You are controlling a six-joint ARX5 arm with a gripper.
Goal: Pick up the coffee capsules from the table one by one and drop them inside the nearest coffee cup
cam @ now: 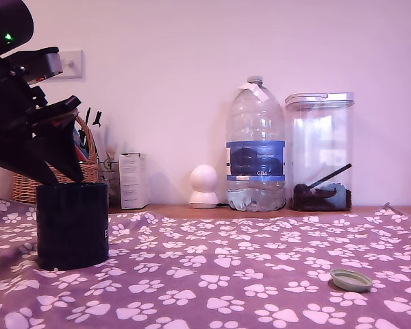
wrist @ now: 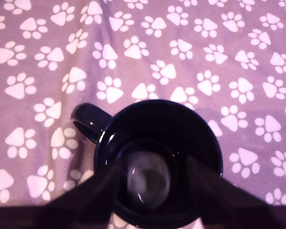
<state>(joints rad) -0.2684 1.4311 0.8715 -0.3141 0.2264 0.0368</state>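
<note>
Over the coffee cup (cam: pixel 72 226) at the exterior view's left, gripper (cam: pixel 60 175) points down at the cup's mouth, fingertips about at the rim. Wrist view: two dark fingers (wrist: pixel 86 198) spread apart, one on each side of the opening, nothing pinched between them. One pale capsule (wrist: pixel 145 179) seen blurred inside the cup, between the fingers; cannot tell whether it rests on the bottom or which way it points. One cup, black, standing upright on the table (cam: pixel 260 274), its handle (wrist: pixel 88 121) sticking out sideways in the wrist view. Second capsule (cam: pixel 351 279) lies alone on the paw-print cloth at the exterior view's lower right, well apart from the cup, flat with its wide rim up. Count: two capsules, one cup. Behind the table: wicker basket (cam: pixel 27 185), water bottle (cam: pixel 256 147), clear container (cam: pixel 320 151).
</note>
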